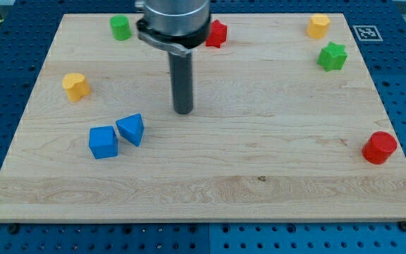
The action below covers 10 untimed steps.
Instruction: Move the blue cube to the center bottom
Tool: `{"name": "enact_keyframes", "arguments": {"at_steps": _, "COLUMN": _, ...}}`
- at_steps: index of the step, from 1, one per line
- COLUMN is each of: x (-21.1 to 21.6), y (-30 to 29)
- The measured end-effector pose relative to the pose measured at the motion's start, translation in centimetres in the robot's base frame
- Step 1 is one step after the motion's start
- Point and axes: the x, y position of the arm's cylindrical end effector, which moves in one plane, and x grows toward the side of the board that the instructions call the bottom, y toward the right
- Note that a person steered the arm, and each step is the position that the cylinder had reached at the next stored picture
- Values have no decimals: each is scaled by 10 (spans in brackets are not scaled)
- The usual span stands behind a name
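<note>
Down near the board's middle sits my tip (183,111), bare and touching no block. Toward the view's lower left, apart from it, lies the blue cube (103,142), just beside a blue wedge-like block (130,129); whether those two touch I cannot tell. A red block (218,33), possibly a star, peeks out behind the rod.

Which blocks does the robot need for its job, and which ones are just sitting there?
Needed: blue cube, my tip up and to its right.

Just sitting: blue triangular block, yellow blocks, green cylinder, green star, red star, red cylinder.
</note>
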Motion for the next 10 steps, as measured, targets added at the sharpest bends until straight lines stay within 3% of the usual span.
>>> {"name": "enact_keyframes", "arguments": {"at_steps": 2, "x": 8, "y": -79}}
{"name": "enact_keyframes", "arguments": {"at_steps": 5, "x": 90, "y": -103}}
{"name": "enact_keyframes", "arguments": {"at_steps": 6, "x": 94, "y": -99}}
{"name": "enact_keyframes", "arguments": {"at_steps": 7, "x": 79, "y": -128}}
{"name": "enact_keyframes", "arguments": {"at_steps": 8, "x": 92, "y": -154}}
{"name": "enact_keyframes", "arguments": {"at_steps": 9, "x": 122, "y": -150}}
{"name": "enact_keyframes", "arguments": {"at_steps": 10, "x": 127, "y": -101}}
